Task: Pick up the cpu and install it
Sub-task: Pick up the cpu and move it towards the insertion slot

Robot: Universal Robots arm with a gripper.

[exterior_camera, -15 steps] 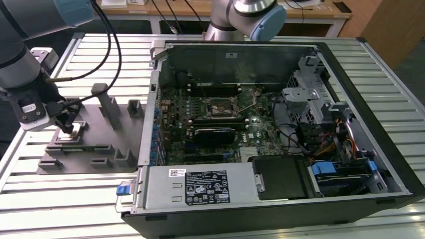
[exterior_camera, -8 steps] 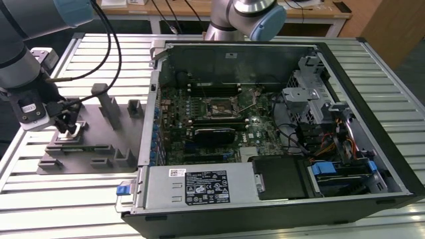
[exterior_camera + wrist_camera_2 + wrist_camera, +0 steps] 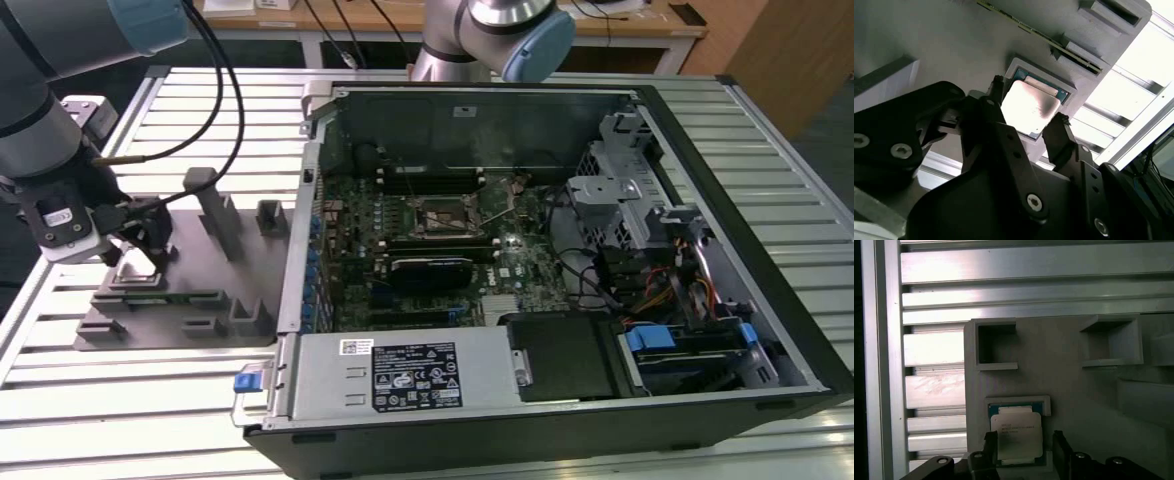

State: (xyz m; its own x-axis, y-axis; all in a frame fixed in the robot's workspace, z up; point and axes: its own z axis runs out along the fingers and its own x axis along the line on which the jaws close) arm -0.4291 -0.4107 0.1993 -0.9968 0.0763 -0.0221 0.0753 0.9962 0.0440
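The cpu (image 3: 1030, 100) (image 3: 1016, 431) is a small square chip with a silver top and a pale green rim. It lies flat in a shallow square pocket of the grey holder plate (image 3: 200, 290) (image 3: 1069, 375). My gripper (image 3: 138, 252) (image 3: 1027, 104) (image 3: 1025, 439) is low over it, open. One black finger stands on each side of the chip, and a small gap shows beside one finger. The open computer case (image 3: 561, 250) lies to the exterior view's right, with the bare socket (image 3: 438, 212) in the middle of its motherboard.
The holder plate carries upright posts (image 3: 214, 205) and slotted blocks (image 3: 996, 345) around the pocket. It rests on a slatted aluminium table (image 3: 134, 400). A grey box with a white label (image 3: 400, 375) sits at the case's near side. A second arm's base (image 3: 487, 35) stands behind the case.
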